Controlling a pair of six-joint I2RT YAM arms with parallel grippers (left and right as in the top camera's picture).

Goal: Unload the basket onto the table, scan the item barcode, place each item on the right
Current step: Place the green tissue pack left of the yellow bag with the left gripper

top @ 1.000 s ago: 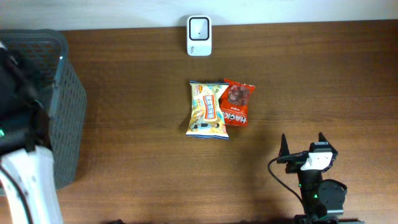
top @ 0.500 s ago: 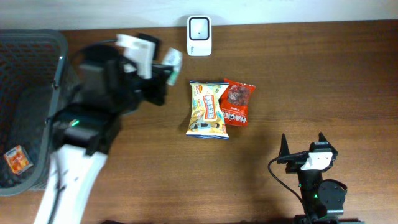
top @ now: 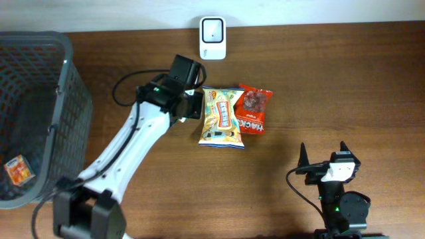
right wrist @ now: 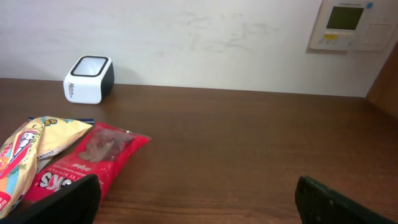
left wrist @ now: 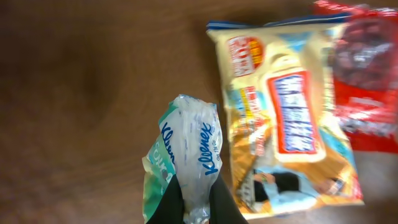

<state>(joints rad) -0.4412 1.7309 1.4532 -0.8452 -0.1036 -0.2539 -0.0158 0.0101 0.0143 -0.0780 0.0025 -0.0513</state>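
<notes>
Swung across from the basket (top: pixel 40 113), the tissue pack (left wrist: pixel 186 146) is now held pinched in the left end effector (left wrist: pixel 196 202) just beside the yellow snack bag (top: pixel 223 117); setting it down on the table is judged next, the right end effector (top: pixel 323 150) being kept wide

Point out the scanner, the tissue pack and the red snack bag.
scanner (top: pixel 212 30): overhead view, its white top face.
tissue pack (left wrist: pixel 189 149): left wrist view, middle of its wrapper.
red snack bag (top: pixel 254 109): overhead view, middle of its front.
</notes>
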